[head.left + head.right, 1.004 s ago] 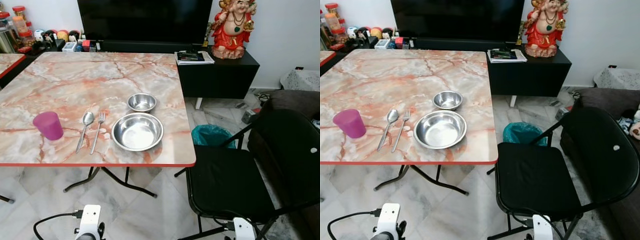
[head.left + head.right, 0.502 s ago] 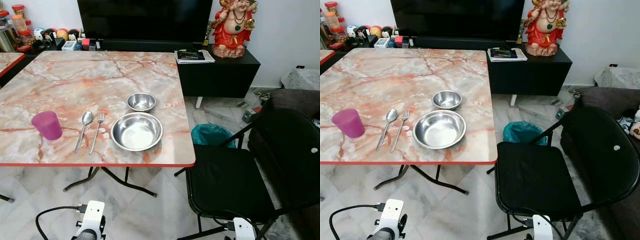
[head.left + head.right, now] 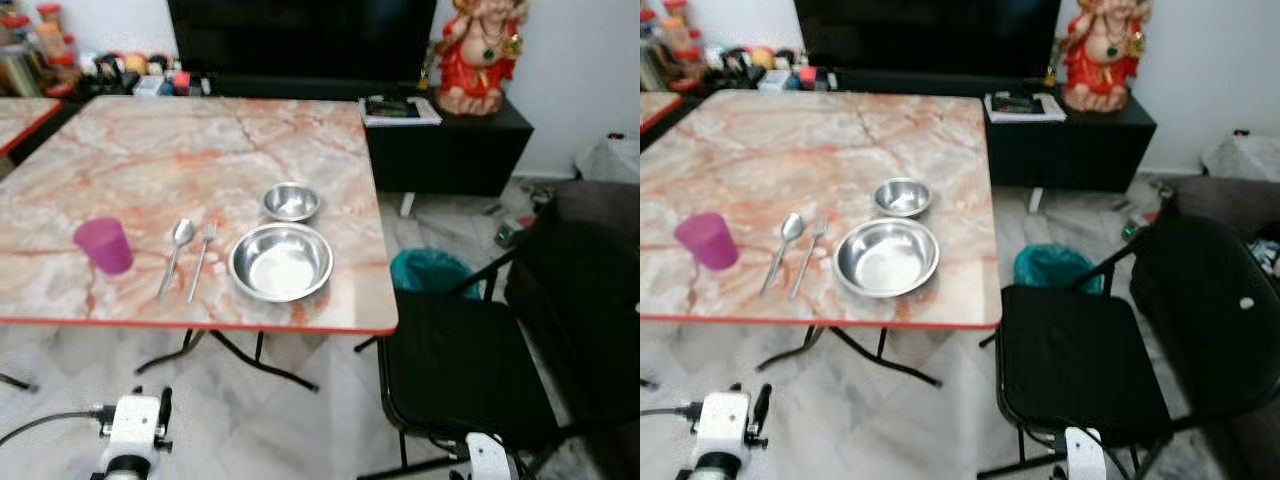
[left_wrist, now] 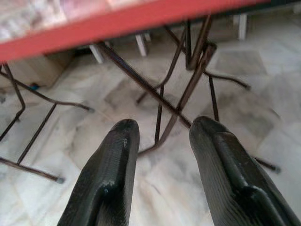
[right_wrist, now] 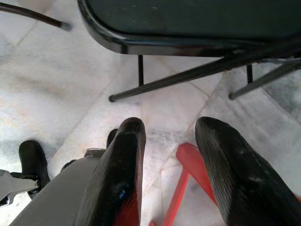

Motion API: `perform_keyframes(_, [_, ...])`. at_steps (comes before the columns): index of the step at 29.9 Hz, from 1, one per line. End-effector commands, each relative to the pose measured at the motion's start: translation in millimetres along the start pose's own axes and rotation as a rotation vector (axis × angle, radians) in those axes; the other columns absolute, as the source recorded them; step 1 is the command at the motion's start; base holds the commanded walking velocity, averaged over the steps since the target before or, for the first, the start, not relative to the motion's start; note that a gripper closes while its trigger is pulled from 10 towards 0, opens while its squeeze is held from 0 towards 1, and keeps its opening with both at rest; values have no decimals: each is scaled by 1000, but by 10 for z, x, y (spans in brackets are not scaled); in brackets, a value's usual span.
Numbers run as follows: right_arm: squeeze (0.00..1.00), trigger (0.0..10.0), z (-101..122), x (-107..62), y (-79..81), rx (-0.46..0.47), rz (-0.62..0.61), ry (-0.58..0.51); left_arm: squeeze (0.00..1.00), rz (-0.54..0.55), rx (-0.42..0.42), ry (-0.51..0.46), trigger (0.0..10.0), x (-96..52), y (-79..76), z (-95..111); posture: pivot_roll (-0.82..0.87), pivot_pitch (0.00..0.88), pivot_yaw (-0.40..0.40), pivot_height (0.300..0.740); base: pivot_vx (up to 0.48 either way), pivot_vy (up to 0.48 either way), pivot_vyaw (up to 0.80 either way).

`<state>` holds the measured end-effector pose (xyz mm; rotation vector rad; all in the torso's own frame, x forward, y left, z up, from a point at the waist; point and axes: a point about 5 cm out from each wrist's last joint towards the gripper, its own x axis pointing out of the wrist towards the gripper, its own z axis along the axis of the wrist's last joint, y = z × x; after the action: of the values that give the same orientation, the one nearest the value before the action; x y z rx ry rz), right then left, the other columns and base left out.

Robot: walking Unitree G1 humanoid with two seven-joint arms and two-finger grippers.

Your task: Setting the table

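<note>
On the marble-patterned table [image 3: 150, 160] with a red rim lie a large steel bowl [image 3: 281, 262], a small steel bowl [image 3: 291, 202] just behind it, a fork [image 3: 201, 260], a spoon [image 3: 176, 254] and a purple cup [image 3: 104, 245] to their left. My left gripper [image 4: 162, 134] hangs low below the table edge, open, empty, pointing at the table's dark legs [image 4: 188, 80]. My right gripper [image 5: 169, 132] hangs open and empty over the floor beside the black chair [image 5: 188, 23].
A black folding chair [image 3: 480, 350] stands at the table's right corner, with a teal bin [image 3: 428, 272] behind it. A black TV cabinet [image 3: 450, 140] carries a red statue [image 3: 480, 50]. A second table's corner [image 3: 20, 115] is at far left. White marble floor lies below.
The whole picture has shifted a little and blurred, so the camera moved. My left wrist has swung leftward at the bottom edge. The tableware has not moved.
</note>
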<state>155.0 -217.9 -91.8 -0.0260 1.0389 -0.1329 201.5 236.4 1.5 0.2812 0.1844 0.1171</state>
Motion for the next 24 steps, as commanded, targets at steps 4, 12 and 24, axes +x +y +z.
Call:
perform_keyframes(4, [0, 10000, -4, -3, -12, 2, -3, -6, 0, -39, -47, 21, 10000, -34, -69, -5, 51, 0, -29, 740, 0, 0, 0])
perform_keyframes(12, [0, 10000, 7, -1, -14, -4, -2, -6, 0, -18, -98, -91, 10000, 64, 173, 372, 63, 0, -37, 740, 0, 0, 0])
perform_keyframes(24, [0, 10000, 29, 3, -5, 3, -5, -12, 0, -26, -265, -182, 10000, 644, 274, 1131, 55, 0, -28, 740, 0, 0, 0])
